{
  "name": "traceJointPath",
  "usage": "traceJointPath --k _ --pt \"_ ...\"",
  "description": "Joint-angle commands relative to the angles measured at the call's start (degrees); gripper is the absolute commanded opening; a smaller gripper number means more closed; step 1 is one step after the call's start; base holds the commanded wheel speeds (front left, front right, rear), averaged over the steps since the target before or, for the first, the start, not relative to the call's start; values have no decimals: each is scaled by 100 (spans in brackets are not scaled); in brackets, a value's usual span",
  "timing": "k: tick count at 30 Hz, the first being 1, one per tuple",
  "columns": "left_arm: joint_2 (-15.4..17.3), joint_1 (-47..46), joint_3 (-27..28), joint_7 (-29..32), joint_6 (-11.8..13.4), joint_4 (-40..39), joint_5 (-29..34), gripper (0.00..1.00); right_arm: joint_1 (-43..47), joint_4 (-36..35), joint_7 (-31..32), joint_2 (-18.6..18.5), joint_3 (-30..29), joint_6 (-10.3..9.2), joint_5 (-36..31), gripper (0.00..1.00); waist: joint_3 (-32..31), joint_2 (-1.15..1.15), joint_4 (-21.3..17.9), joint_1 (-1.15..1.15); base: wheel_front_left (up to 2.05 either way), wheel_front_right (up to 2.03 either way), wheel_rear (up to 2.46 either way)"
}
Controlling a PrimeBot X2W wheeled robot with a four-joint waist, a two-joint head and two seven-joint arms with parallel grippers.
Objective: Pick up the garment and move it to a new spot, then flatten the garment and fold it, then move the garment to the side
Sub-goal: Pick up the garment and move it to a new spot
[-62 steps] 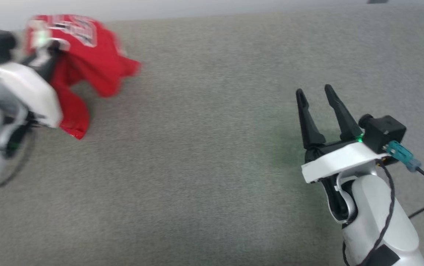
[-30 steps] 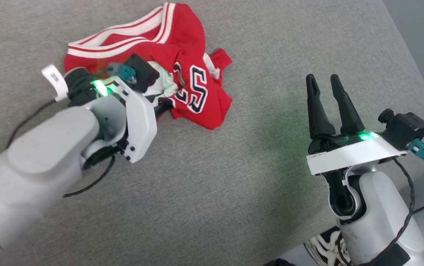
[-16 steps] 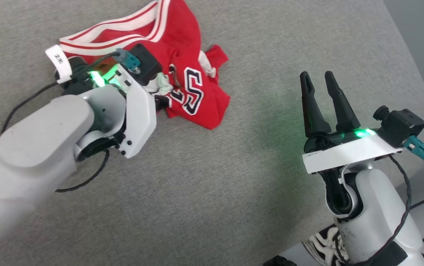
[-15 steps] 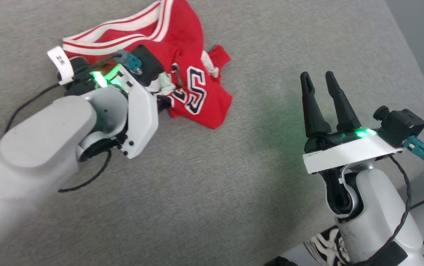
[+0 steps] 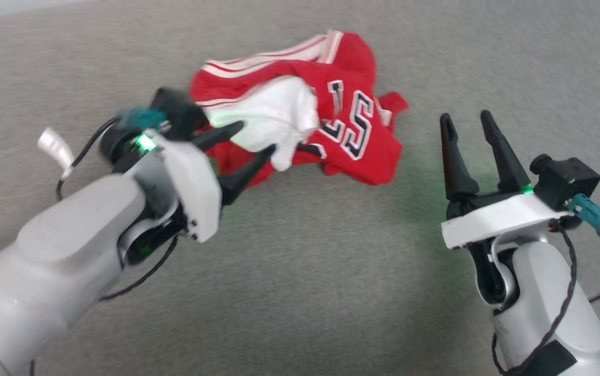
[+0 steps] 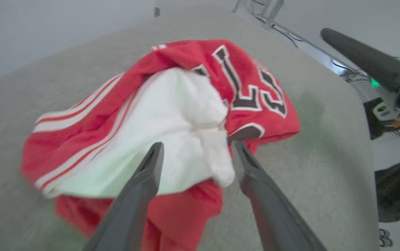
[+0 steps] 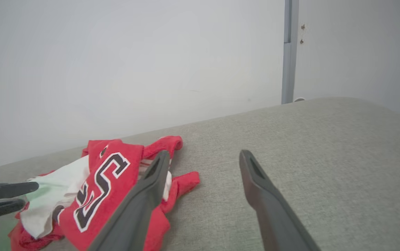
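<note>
The garment (image 5: 352,130), a red jersey with black white-outlined letters, lies crumpled on the grey surface. Its white lining (image 5: 274,112) is turned out on top, and striped trim (image 5: 274,57) runs along the far edge. My left gripper (image 5: 257,139) is open at the garment's near left side. In the left wrist view its fingers (image 6: 151,174) stand wide apart with the lining (image 6: 179,132) bulging between them, unpinched. My right gripper (image 5: 466,117) is open and holds nothing, hovering just right of the garment (image 7: 109,177). In the right wrist view this gripper (image 7: 205,153) points past the garment's right edge.
The grey cloth-covered surface (image 5: 300,292) stretches all around the garment. In the left wrist view its rounded right edge (image 6: 356,115) drops off to floor with cables and dark gear. In the right wrist view a pale wall (image 7: 116,62) stands behind the surface.
My left gripper's fingers, buried in the garment before, now stand spread and drawn back from it. The white lining has come out on top. The head camera has shifted.
</note>
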Motion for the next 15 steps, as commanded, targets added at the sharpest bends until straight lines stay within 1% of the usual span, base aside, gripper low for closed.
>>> traceJointPath --k 1,3,6,10,12,13,15 --pt "76 175 19 -174 17 78 -112 100 77 36 -12 -13 -41 0 -90 100 -327 0 370 0 0 0 0" --pt "15 436 72 -539 16 219 -272 100 138 117 -12 -21 -153 0 -264 100 -454 0 557 0 0 0 0" --pt "-75 955 313 -1064 16 463 -820 100 277 237 -12 -120 -272 0 -411 100 -665 0 829 0 0 0 0" --pt "-84 1633 645 -1382 16 796 -1199 100 494 356 -12 -290 -334 0 -469 100 -955 0 1149 0 0 0 0" --pt "-86 1965 891 -1428 16 955 -1190 100 624 398 -12 -386 -402 0 -454 100 -1089 0 1292 0 0 0 0" --pt "-71 2105 1122 -1431 16 1034 -1100 100 688 413 -12 -431 -442 0 -451 100 -1148 0 1355 0 0 0 0" --pt "-155 2551 1639 -1435 16 1107 -1013 100 786 434 -12 -505 -514 0 -439 100 -1260 0 1467 0 0 0 0"
